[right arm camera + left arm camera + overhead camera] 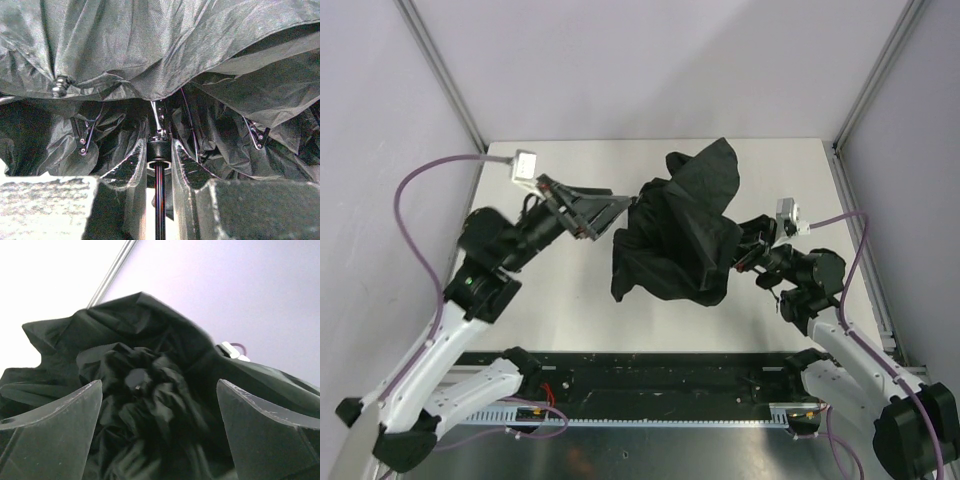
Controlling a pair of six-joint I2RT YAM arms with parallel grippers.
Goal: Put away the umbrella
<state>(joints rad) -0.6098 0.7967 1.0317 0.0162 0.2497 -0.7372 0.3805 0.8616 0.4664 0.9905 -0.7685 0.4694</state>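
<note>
Pinched umbrella shaft with right fingers from 3 o'clock. Held left fingers spread at 9 o'clock, just beside crumpled canopy, above surface.

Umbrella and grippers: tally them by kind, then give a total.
umbrella: 1
grippers: 2 (left gripper, right gripper)
Total: 3
</note>
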